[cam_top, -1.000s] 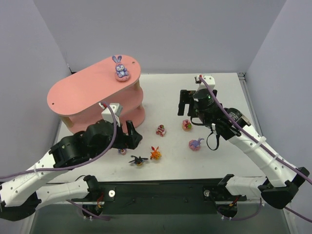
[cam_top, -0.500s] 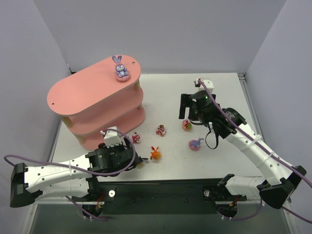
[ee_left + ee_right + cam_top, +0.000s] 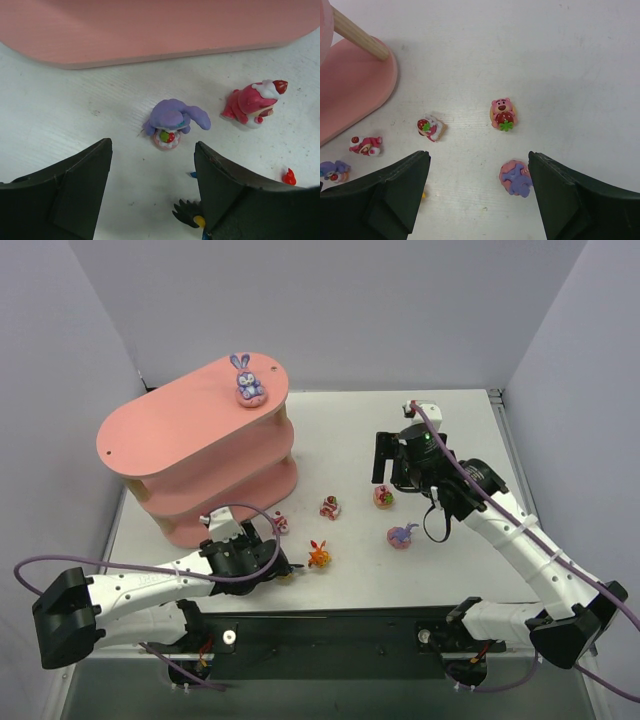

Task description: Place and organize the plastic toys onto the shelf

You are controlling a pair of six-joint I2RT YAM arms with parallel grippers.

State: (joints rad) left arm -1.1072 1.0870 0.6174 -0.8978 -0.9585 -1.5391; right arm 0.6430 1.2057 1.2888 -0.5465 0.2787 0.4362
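Observation:
The salmon-pink shelf (image 3: 170,435) stands at the back left with one blue bunny (image 3: 247,380) on its top board. Other toys lie on the table: a pink-red one (image 3: 280,523), a strawberry piece (image 3: 330,507), a pink bear (image 3: 383,497), a purple bunny on a pink base (image 3: 402,536), an orange one (image 3: 318,555). My left gripper (image 3: 152,167) is open and low over the table. A lying purple bunny (image 3: 172,120) is just ahead of it, and the black-yellow spiky toy (image 3: 190,215) is by its right finger. My right gripper (image 3: 477,172) is open above the bear (image 3: 504,113) and the purple bunny (image 3: 516,179).
The shelf's bottom board (image 3: 150,30) runs close ahead of my left gripper, and a pink-red toy (image 3: 252,102) lies to its right. A wooden shelf post (image 3: 357,32) shows at the left in the right wrist view. Grey walls enclose the table.
My left arm has drawn back from the shelf's foot and dropped low, so its gripper is now at the purple bunny and the spiky toy. My right gripper has barely shifted.

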